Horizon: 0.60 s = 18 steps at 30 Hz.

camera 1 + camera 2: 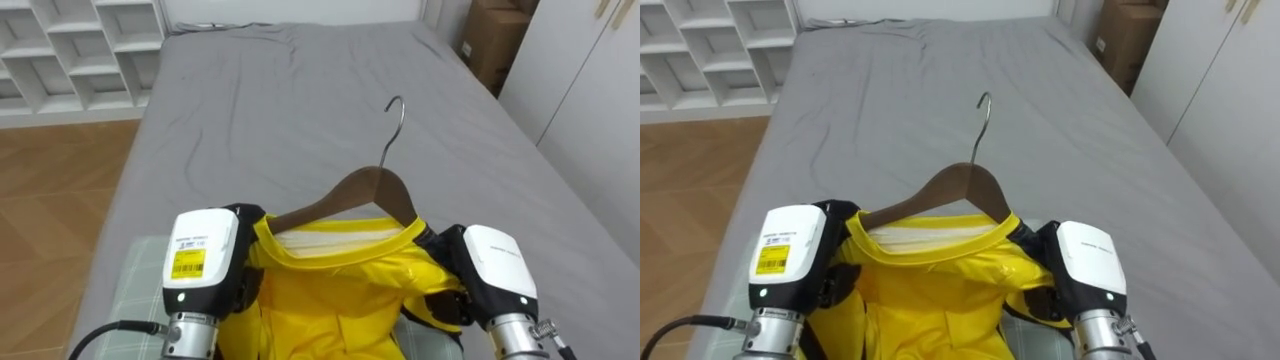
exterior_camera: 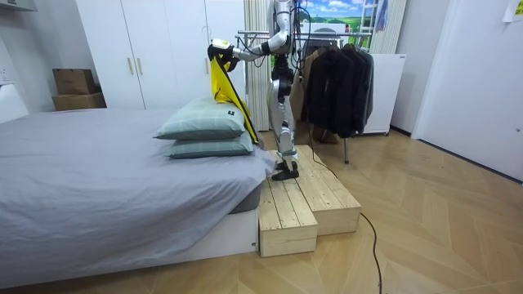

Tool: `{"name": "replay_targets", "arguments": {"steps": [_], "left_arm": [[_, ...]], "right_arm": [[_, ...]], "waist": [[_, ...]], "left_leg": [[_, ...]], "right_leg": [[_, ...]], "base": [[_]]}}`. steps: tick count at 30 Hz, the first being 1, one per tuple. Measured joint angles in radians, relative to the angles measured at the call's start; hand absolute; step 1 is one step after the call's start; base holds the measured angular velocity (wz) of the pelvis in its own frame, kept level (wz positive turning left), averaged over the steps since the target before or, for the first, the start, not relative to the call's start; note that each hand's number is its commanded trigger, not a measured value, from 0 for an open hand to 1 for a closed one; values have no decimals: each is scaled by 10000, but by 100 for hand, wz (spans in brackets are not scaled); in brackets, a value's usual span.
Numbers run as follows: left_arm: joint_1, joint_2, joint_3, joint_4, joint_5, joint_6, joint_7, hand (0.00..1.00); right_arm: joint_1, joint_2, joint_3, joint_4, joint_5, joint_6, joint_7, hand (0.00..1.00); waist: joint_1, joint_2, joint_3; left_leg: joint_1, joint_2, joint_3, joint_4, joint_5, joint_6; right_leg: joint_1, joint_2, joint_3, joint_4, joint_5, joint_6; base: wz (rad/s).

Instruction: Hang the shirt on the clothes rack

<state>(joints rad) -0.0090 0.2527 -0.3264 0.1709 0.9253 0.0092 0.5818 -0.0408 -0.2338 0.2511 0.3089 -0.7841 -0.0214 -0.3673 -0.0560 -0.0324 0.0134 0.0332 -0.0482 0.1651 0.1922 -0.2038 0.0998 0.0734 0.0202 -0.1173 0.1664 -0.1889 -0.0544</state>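
Left hand (image 1: 222, 262) and right hand (image 1: 478, 272) clamp the shirt (image 1: 340, 295) by its shoulders over the bed's (image 1: 300, 90) head edge, with the hanger (image 1: 352, 195) spanning between them and its hook pointing away.

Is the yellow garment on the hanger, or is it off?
On: the wooden hanger sits inside the collar of the yellow garment, its top showing above.

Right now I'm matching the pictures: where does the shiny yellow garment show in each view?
Left eye view: shiny yellow garment bottom centre, on the brown wooden hanger.
Right eye view: bottom, left of centre.
Room view: upper left of centre, above the green pillows.
Shared landmark: the grey bed.
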Motion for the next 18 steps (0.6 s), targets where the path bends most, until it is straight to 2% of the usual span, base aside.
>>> {"name": "replay_targets", "arguments": {"steps": [5,8,18], "left_arm": [[-3,-90,-110,0,-259,-13,-1,0],[-4,-401,-136,0,-512,-21,-10,0],[-7,-626,-175,-1,-511,-66,-248,0]], "right_arm": [[8,21,63,2,22,-20,58,100],[7,50,119,57,-5,-22,143,100],[5,224,111,456,-351,31,546,100]], "waist": [[6,1,1],[43,0,1],[73,0,1]], "left_leg": [[-7,-1,3,-9,0,0],[-26,-2,5,-15,0,0],[-33,-1,6,-27,0,0]], "right_leg": [[0,0,-2,-2,0,0],[-17,0,-5,-2,0,0],[-36,2,10,-3,0,0]], "base": [[0],[0],[0]]}}
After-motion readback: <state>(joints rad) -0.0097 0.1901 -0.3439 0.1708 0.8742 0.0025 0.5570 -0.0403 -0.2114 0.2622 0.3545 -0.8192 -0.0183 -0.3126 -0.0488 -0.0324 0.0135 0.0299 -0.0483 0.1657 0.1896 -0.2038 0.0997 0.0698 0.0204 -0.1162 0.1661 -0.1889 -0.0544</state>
